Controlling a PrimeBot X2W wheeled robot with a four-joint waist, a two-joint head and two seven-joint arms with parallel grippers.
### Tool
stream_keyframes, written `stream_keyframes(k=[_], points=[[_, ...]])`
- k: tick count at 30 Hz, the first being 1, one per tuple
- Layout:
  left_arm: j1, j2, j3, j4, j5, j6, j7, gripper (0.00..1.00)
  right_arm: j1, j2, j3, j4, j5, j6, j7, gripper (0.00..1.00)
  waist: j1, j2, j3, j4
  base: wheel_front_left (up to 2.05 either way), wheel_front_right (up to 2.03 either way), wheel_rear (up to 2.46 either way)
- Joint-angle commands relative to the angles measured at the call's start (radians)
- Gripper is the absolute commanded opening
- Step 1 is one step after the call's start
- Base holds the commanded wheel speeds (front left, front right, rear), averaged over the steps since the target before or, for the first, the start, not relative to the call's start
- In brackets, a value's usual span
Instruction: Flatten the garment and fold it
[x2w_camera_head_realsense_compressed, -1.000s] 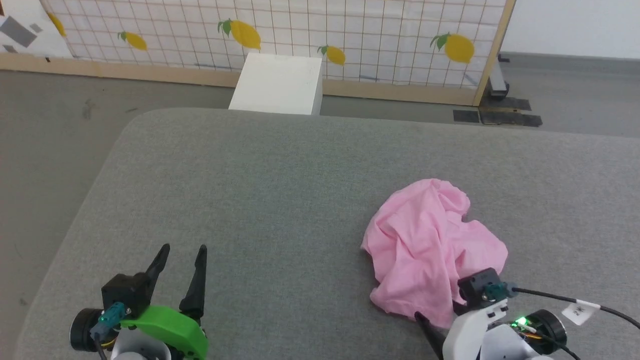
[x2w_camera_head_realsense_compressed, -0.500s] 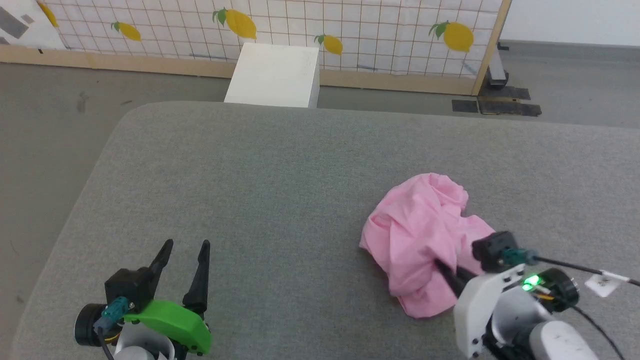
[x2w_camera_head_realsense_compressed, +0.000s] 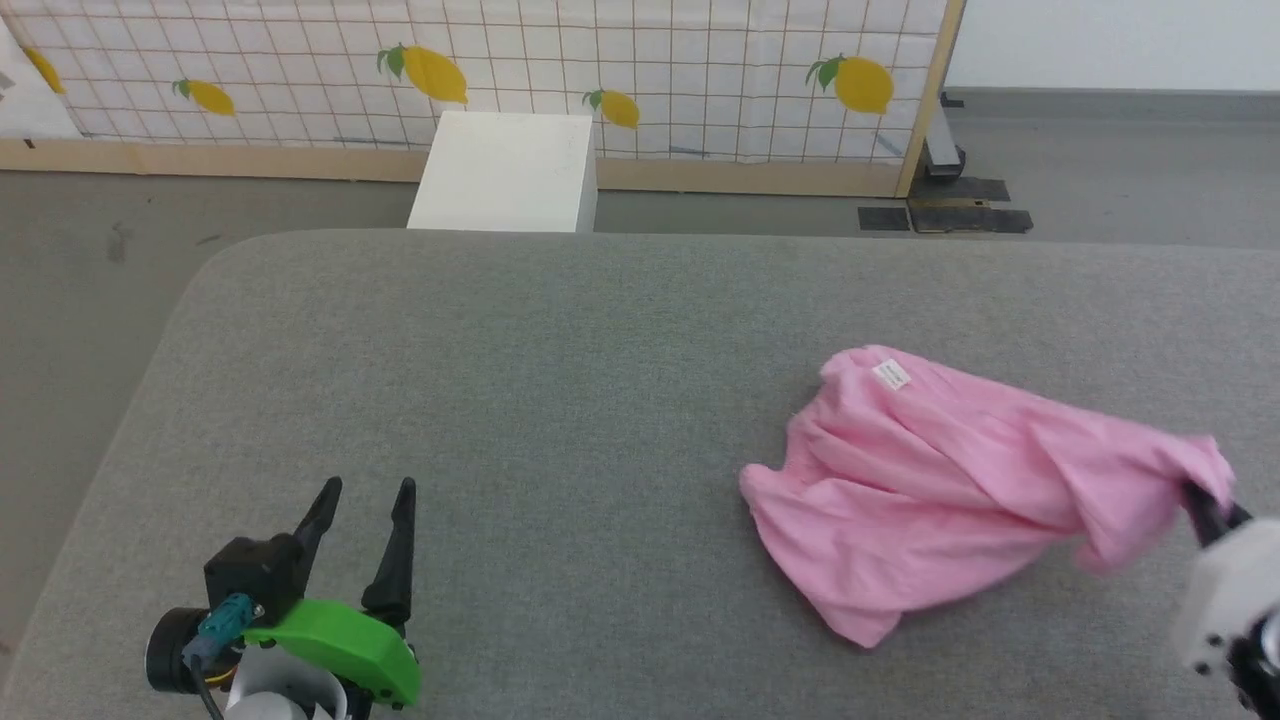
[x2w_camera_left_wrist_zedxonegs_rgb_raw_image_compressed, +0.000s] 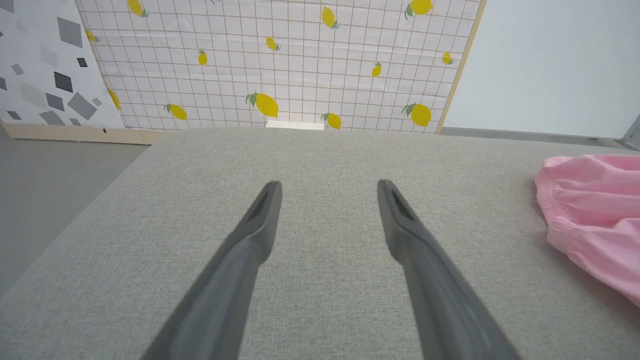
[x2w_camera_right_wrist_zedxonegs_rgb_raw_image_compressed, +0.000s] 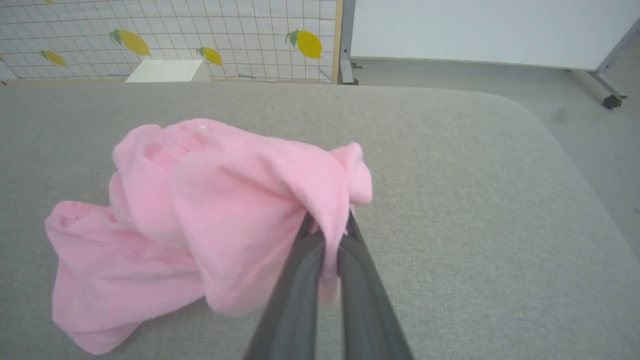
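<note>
The right gripper (x2w_camera_right_wrist_zedxonegs_rgb_raw_image_compressed: 327, 222) was clamped shut on one bunched end of the garment (x2w_camera_head_realsense_compressed: 930, 490) — the rest lay crumpled on the grey surface (x2w_camera_head_realsense_compressed: 500, 350). The left gripper (x2w_camera_head_realsense_compressed: 367, 487) stood wide open, empty, well apart.

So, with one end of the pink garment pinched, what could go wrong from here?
1. The right gripper is shut on a bunched fold of the light pink thin cloth garment, so pulling may drag the whole crumpled bundle along rather than spread it.
2. The open left gripper stands apart from the cloth, so nothing anchors the far end and it may slide.
</note>
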Motion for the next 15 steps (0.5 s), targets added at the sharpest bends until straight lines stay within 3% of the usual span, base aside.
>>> stream_keyframes(k=[1,6,11,12,13,14,15], points=[[0.006,-0.003,-0.001,0.002,0.003,0.002,-0.007,1.00,0.027,0.009,-0.045,0.013,0.003,-0.001,0.007,0.00,0.0000,0.0073,0.001,-0.004,0.00,0.00,0.00],[0.006,-0.004,-0.001,0.007,0.001,0.001,-0.007,1.00,0.092,0.039,-0.207,0.106,0.005,-0.001,0.006,0.00,0.0000,0.0073,0.006,-0.011,0.00,0.00,0.00],[0.005,-0.001,0.001,0.013,-0.001,0.003,-0.007,1.00,0.099,0.064,-0.279,0.231,0.002,-0.001,-0.050,0.00,0.0000,0.0073,0.013,-0.019,0.00,0.00,0.00],[0.005,-0.001,0.001,0.014,-0.001,0.003,-0.007,1.00,0.095,0.067,-0.287,0.258,-0.007,-0.001,-0.073,0.09,0.0000,0.0073,0.014,-0.020,0.00,0.00,0.00],[0.004,-0.001,0.001,0.015,-0.001,0.003,-0.007,1.00,0.089,0.072,-0.292,0.281,-0.008,-0.001,-0.094,0.29,0.0000,0.0073,0.015,-0.021,0.00,0.00,0.00],[0.003,-0.001,0.000,0.016,-0.002,0.003,-0.007,1.00,0.083,0.077,-0.293,0.309,-0.010,-0.001,-0.118,0.86,0.0000,0.0073,0.015,-0.021,0.00,0.00,0.00],[0.002,-0.001,0.000,0.017,-0.001,0.004,-0.007,1.00,0.078,0.080,-0.291,0.331,-0.017,-0.001,-0.145,1.00,0.0000,0.0073,0.015,-0.021,0.00,0.00,0.00]])
